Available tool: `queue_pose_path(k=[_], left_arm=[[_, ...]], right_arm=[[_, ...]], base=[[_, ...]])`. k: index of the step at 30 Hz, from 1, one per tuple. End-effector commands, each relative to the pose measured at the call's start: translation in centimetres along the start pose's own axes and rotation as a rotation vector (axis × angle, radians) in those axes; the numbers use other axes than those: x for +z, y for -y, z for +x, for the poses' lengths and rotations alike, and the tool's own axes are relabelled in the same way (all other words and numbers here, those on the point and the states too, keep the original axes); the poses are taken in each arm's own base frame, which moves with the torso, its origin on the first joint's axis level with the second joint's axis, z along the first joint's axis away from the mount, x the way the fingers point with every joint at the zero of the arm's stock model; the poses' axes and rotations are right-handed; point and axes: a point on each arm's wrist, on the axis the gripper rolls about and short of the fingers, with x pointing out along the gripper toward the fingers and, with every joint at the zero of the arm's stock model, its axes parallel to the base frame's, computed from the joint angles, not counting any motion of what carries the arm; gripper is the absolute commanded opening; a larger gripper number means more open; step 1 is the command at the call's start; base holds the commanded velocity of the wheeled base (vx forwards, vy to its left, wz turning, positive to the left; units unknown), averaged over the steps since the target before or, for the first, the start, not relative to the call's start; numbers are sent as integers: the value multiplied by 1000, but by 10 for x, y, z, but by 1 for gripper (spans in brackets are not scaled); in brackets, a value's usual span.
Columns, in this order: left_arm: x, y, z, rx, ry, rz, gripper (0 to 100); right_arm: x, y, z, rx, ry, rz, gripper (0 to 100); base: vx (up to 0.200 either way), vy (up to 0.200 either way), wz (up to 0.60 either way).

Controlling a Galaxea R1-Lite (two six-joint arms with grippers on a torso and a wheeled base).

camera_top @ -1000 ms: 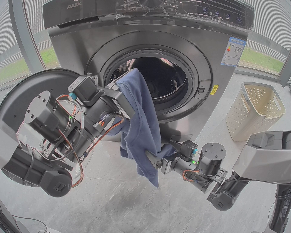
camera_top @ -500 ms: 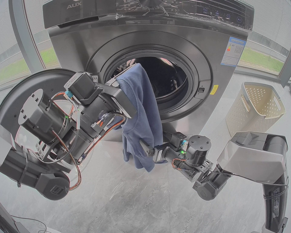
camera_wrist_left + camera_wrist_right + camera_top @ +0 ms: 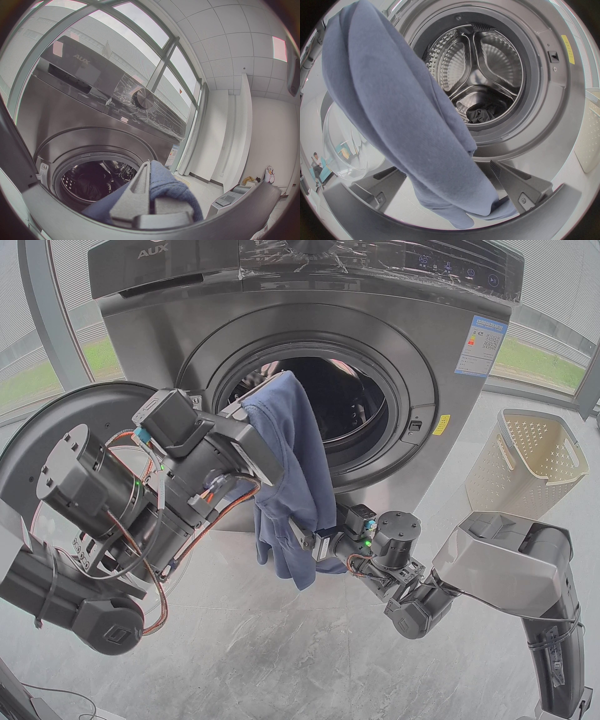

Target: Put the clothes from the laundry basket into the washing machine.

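The washing machine (image 3: 156, 334) is standing with its brushed grey metal front facing the robot, and its round door (image 3: 75, 409) is hanging open on the robot's left. On the pale floor to the right, well apart from the opening, the laundry basket (image 3: 537, 459) is sitting tilted, a cream plastic tub with perforated walls.

A soft blue garment (image 3: 294, 459) is hanging in front of the opening, draping down in long folds. The left gripper (image 3: 253, 412) is clenching the garment's top fold at the rim of the opening; the left wrist view is showing the knit cloth bunched over its dark fingers (image 3: 137, 193).

The right gripper (image 3: 303, 534) is sitting low against the garment's hanging part. In the right wrist view its jaws are standing wide apart, unclenched, with the cloth falling between them.

That view is also looking into the ribbed, dimpled steel drum (image 3: 481, 62), where a crumpled black garment (image 3: 482, 113) is lying at the bottom.
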Motion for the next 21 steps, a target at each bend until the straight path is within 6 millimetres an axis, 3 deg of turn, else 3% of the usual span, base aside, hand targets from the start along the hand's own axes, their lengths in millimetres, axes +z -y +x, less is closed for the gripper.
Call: queue_pose_path(k=[1, 10, 11, 21], left_arm=[[1, 0, 0, 0, 4, -1, 0], [1, 0, 1, -1, 7, -1, 0], [1, 0, 1, -1, 7, -3, 0], [-1, -3, 0, 13, 0, 1, 0]], right_arm=[[-10, -1, 5, 1, -6, -1, 100], [-11, -1, 13, -4, 19, 1, 100], [-10, -2, 15, -2, 27, 2, 0], [-8, -2, 18, -5, 41, 3, 0]], base=[[0, 0, 0], [0, 0, 0], [0, 0, 0], [0, 0, 0]])
